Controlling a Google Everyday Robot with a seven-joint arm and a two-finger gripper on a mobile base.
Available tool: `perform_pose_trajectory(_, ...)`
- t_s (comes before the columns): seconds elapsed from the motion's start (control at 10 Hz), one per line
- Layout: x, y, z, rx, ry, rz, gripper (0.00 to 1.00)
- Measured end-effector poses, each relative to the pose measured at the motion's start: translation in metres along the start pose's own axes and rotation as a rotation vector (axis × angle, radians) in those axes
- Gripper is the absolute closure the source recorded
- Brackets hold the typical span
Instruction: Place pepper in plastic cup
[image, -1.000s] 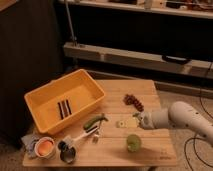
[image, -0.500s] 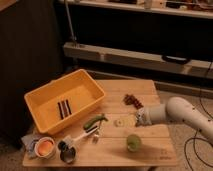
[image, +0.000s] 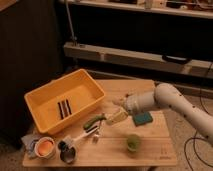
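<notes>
Pincer (image: 118, 116) is seen low over the middle of the worktop (image: 157, 144), spread wide and holding nothing. One pepper (image: 95, 121) is laid flat just left of its tips, beside the front corner of one yellow bin (image: 80, 95). One plastic cup (image: 133, 143) is placed upright near the front edge, with bare wood around it. One teal sponge (image: 143, 118) is found just right of the pincer. One white cup (image: 45, 146) and one metal cup (image: 67, 156) are crowded at the front-left corner.
</notes>
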Motion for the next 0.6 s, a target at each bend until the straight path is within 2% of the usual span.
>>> perform_pose_trajectory(0.2,-0.0087,0.0032,0.0031,-0.016,-0.004,-0.087,0.2)
perform_pose_trajectory(0.3,-0.0092,0.0035,0.0034,-0.014,-0.001,-0.095,0.2)
perform_pose_trajectory(0.4,-0.0078,0.0032,0.004,-0.002,0.009,-0.093,0.2)
perform_pose_trajectory(0.5,-0.006,0.003,0.007,0.027,0.031,-0.108,0.2)
perform_pose_trajectory(0.6,-0.0037,0.003,0.0109,0.068,0.058,-0.175,0.2)
